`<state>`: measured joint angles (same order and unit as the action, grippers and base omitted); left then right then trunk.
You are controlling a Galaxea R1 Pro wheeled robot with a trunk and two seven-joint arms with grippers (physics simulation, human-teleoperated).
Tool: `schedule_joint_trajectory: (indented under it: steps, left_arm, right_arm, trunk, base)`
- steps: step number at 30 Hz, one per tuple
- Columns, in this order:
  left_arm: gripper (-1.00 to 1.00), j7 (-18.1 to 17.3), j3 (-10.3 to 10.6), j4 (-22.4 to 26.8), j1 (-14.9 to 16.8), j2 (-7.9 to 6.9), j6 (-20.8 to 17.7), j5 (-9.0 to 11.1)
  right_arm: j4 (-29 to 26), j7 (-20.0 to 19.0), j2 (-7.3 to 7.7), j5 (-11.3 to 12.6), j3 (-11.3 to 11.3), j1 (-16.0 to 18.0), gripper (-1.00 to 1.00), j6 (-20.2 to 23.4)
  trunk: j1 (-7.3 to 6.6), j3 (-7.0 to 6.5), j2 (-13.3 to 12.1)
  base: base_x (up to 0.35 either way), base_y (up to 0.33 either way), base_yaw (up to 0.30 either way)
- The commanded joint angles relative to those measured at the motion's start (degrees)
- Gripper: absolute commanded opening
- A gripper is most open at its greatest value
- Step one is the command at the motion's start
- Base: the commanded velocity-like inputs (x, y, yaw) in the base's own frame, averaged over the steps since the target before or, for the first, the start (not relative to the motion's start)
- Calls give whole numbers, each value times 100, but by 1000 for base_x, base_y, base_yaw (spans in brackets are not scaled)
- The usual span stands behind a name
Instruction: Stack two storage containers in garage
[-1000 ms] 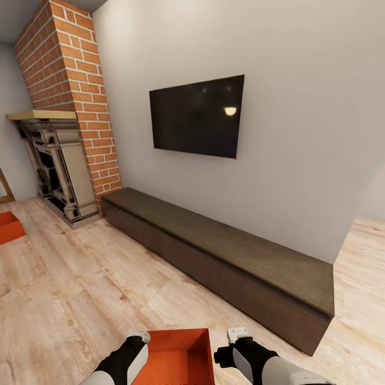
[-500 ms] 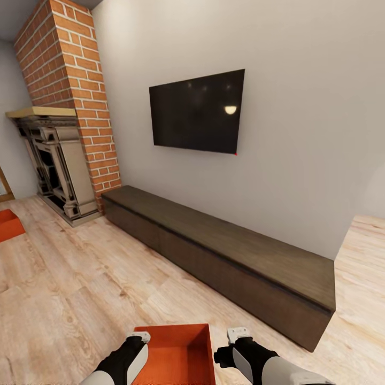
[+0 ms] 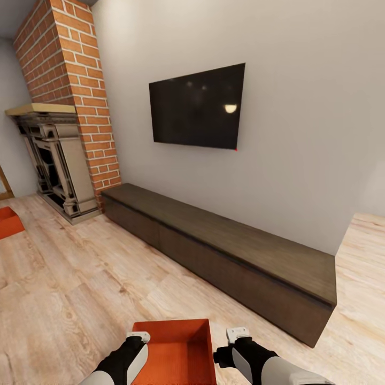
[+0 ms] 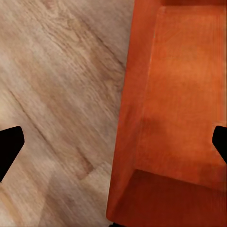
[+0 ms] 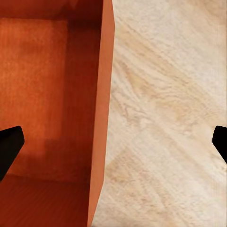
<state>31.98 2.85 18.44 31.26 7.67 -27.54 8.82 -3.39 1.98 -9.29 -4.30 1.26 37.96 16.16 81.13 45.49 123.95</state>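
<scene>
Two orange-red rectangular boxes are seen: one box (image 3: 174, 350) is straddled by both spread grippers, left gripper (image 4: 113, 142) and right gripper (image 5: 113, 142), another box (image 3: 9, 222) well beyond the left gripper on wood planks (image 3: 80, 278).

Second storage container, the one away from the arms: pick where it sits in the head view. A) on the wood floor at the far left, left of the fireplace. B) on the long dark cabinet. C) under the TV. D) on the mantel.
A: the second storage container lies on the wood-plank floor at the picture's left edge, left of the fireplace, apart from the long dark cabinet.
</scene>
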Motion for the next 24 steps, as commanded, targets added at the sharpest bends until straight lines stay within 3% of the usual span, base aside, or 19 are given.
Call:
schedule_joint_trajectory:
  steps: [1, 19, 24]
  left_arm:
    - [100, 38, 30, 9, 2, -2, -24, 57]
    - [100, 37, 28, 3, 2, -11, -24, 53]
    - [100, 36, 31, 3, 2, -11, -24, 51]
  right_arm:
    - [-12, 13, -2, -45, 15, 1, 100, 37]
    - [-12, 0, -27, -45, 15, -1, 100, 26]
    - [-5, -239, -27, -45, 15, -4, 100, -162]
  trunk:
    - [22, 24, 44]
    - [417, 347, 766]
    - [527, 437, 967]
  base:
    - [0, 0, 0]
    - [0, 0, 0]
    - [0, 0, 0]
